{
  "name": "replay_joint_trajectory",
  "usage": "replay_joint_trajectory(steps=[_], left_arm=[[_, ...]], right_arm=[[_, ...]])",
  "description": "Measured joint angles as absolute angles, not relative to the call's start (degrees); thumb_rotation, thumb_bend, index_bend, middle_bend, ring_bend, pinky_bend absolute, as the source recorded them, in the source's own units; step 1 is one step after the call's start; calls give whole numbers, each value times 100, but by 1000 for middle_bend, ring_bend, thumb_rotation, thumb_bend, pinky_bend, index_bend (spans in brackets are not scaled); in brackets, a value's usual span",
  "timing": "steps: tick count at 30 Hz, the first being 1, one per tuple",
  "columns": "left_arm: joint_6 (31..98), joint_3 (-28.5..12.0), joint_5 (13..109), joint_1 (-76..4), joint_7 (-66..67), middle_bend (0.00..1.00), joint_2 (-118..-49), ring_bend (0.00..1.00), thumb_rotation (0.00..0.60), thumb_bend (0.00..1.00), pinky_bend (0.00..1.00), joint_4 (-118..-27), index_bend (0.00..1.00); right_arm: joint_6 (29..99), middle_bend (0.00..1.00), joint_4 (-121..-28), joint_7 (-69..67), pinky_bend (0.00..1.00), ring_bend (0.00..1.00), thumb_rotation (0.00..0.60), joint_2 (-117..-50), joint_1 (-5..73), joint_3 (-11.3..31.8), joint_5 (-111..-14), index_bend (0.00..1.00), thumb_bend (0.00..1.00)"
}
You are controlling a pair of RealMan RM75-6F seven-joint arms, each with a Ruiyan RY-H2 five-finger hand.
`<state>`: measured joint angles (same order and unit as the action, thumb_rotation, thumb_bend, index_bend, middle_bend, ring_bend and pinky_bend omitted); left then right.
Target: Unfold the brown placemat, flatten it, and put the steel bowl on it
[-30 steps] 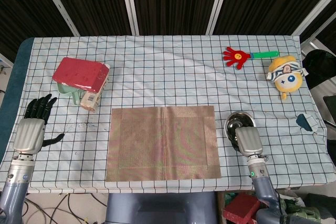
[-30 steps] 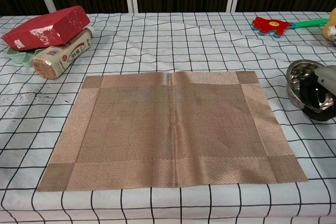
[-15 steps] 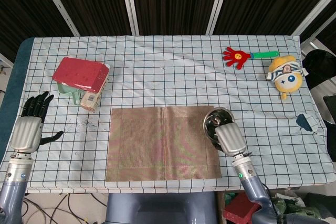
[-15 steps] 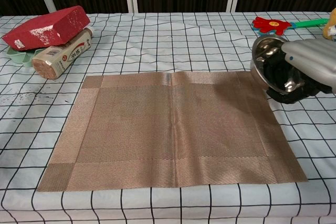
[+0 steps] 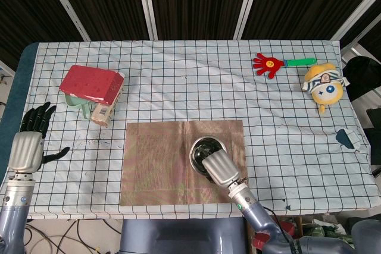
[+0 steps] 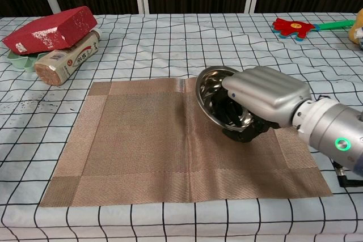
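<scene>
Right hand (image 6: 265, 97) has carried the steel bowl (image 6: 218, 101) leftward over the flat brown placemat (image 6: 142, 140), fingers grasping it, bowl tilted. Left hand (image 5: 28, 141) released, fingers spread, at bench edge.

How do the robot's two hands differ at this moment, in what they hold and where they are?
The right hand grips the steel bowl, tilted, over the brown placemat; the left hand holds nothing, fingers spread. The right hand is over the middle of the table; the left hand is at the table's left edge. Both have silver backs and dark fingers.
</scene>
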<state>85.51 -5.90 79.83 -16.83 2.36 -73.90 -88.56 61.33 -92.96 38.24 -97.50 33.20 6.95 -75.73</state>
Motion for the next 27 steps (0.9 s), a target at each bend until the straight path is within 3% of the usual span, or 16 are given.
replay_joint_trajectory(steps=[5, 8, 15, 23, 27], left_arm=[[8499, -655, 7960, -1660, 171, 5, -7370, 18, 600, 51, 33, -8863, 26], [8454, -681, 7950, -1654, 152, 4, -7362, 18, 600, 51, 33, -8862, 26], [8404, -716, 7966, -1635, 160, 3, -7364, 18, 600, 51, 33, -8869, 26], [8395, -744, 8006, -1607, 179, 1, -7386, 18, 600, 51, 33, -8865, 26], [8396, -756, 8034, -1598, 184, 0, -7398, 18, 600, 51, 33, -8847, 26]], right_arm=[[6045, 618, -9100, 4028, 358, 489, 600, -10041, 3493, 775, -7358, 771, 409], [6081, 566, -8997, 4113, 322, 461, 600, -10133, 3526, 774, -7319, 753, 296], [6198, 387, -8944, 4180, 255, 356, 600, -10199, 3528, 704, -7313, 537, 139], [6358, 223, -9109, 4257, 217, 228, 600, -10184, 3502, 618, -7376, 324, 86], [6483, 172, -9294, 4348, 212, 183, 600, -10079, 3437, 568, -7384, 266, 74]])
